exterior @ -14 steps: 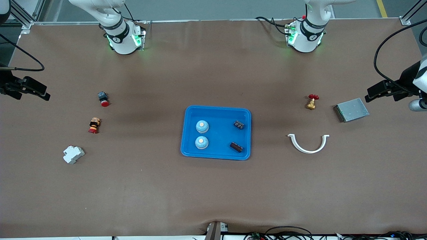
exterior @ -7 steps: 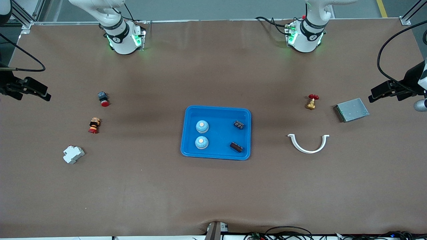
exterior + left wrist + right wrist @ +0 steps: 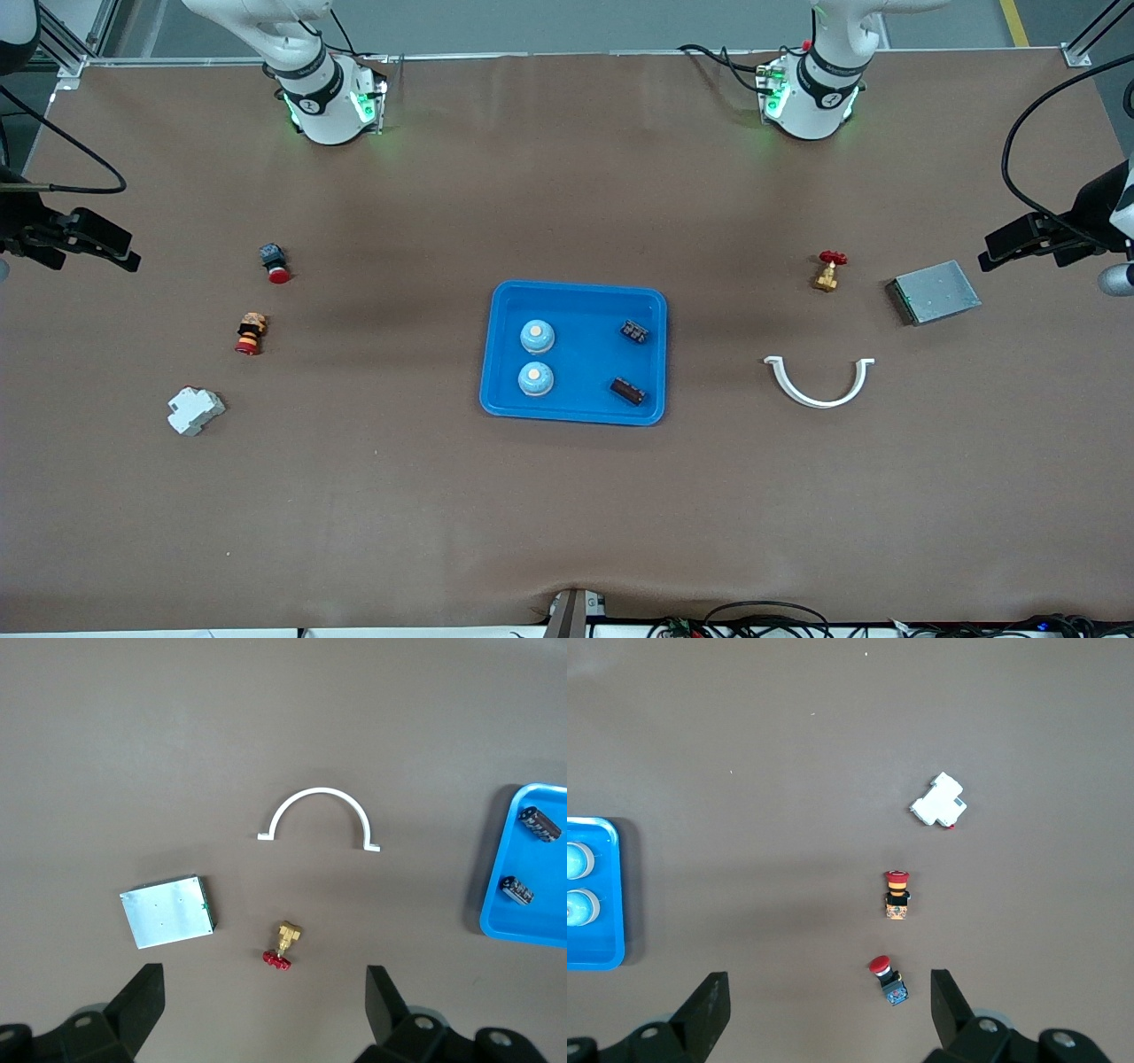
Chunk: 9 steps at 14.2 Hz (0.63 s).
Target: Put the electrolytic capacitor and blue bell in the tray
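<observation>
**Tray loaded, both arms drawn back to the table ends**

The blue tray (image 3: 574,297) lies near the middle of the table. Two blue bells are seen inside it, at the part toward the right arm's end: one blue bell (image 3: 536,336) farther from the front camera, the other blue bell (image 3: 535,378) nearer. Toward the left arm's end of the tray two dark electrolytic capacitors are found — one capacitor (image 3: 633,331) farther from the camera, the second capacitor (image 3: 627,390) nearer, close to the tray's rim. All four pieces rest apart from one another.

Judged from how things lie, the placing appears to be done: no bell or capacitor is seen on the bare table, and nothing is carried by either arm. Little seems left beyond parking.

Outside the tray, toward the left arm's end, a white half-ring clamp (image 3: 819,383), a brass valve with a red handle (image 3: 827,271) and a grey metal box (image 3: 934,292) are left untouched. Toward the right arm's end lie a white breaker-like block (image 3: 196,411) and two red-capped push buttons (image 3: 251,334) (image 3: 274,262).

The left gripper (image 3: 266,1010) hangs over the valve and box area, jaws spread wide and empty. The right gripper (image 3: 829,1010) is held over the push buttons — likewise wide and empty.
</observation>
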Available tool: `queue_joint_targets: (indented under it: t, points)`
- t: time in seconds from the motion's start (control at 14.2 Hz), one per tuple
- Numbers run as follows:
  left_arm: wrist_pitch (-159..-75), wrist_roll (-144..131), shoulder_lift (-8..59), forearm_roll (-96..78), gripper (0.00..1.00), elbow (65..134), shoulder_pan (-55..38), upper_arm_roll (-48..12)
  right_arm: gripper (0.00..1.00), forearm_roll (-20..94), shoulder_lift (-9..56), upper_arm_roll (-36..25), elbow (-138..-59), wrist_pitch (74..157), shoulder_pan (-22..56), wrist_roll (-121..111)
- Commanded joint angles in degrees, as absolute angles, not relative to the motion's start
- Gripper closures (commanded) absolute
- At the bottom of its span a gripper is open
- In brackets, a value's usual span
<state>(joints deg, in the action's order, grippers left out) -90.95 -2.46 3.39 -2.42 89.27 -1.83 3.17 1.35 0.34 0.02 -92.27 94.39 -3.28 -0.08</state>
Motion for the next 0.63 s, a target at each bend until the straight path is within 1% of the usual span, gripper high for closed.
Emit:
queue_joint_targets:
  t: [0.0,0.56]
  points:
    - [-89.5,-2.0,3.3,-2.2,0.0,88.3,-2.4,3.7,0.0,0.8,-1.3,0.3,-93.9,95.0,-3.4,0.1]
    - [-89.4,-2.4,3.3,-2.0,0.0,88.4,-2.2,3.8,0.0,0.8,-1.4,0.3,-94.2,95.1,-3.4,0.1]
